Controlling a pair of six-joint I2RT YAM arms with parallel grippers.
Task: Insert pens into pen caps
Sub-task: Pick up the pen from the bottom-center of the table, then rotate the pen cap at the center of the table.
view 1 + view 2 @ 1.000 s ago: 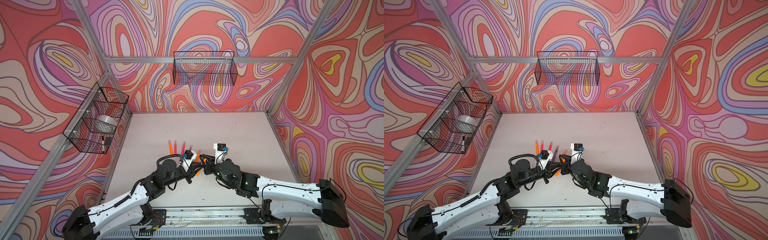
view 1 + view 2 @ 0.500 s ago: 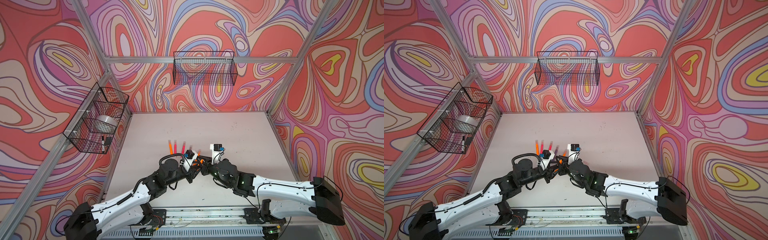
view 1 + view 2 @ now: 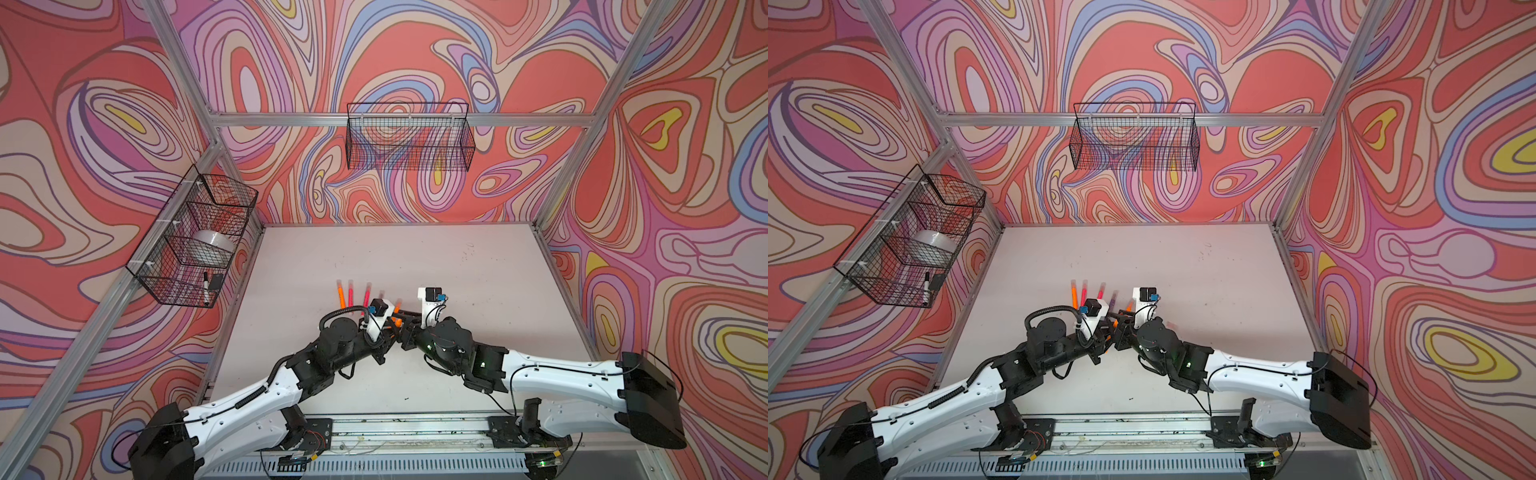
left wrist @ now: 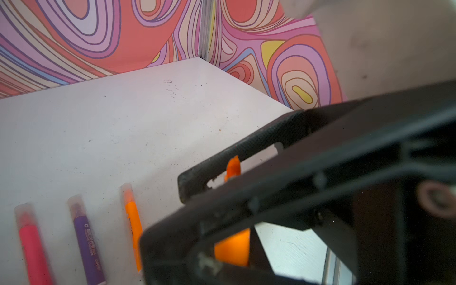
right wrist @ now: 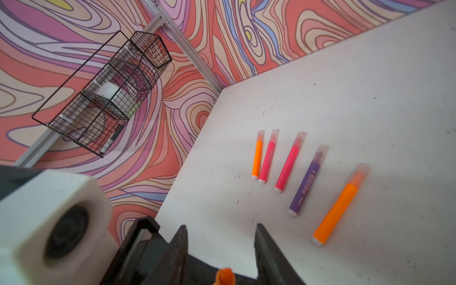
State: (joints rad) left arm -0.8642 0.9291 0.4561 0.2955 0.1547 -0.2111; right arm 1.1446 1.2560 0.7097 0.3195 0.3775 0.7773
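Both arms have white shell links, black joint housings and black end blocks. Left arm (image 3: 257,409) carries a corrugated black hose (image 3: 338,311). Right arm (image 3: 573,378) has thin black cables and a green LED (image 3: 482,364). White camera mounts (image 3: 427,306). Right hand (image 5: 219,230) is black.

Side wire basket (image 3: 178,289) with white roll (image 3: 212,240) and black-capped marker (image 3: 205,286); second wire basket (image 3: 409,154) on back wall.

The orange pen (image 4: 233,166) in the left gripper (image 4: 207,183) shows only its tip and a blurred patch, the rest hidden behind the near finger; the pink pen (image 4: 32,241) and purple pen (image 4: 87,241) run off the picture's edge; in both top views the grip is too small to tell.
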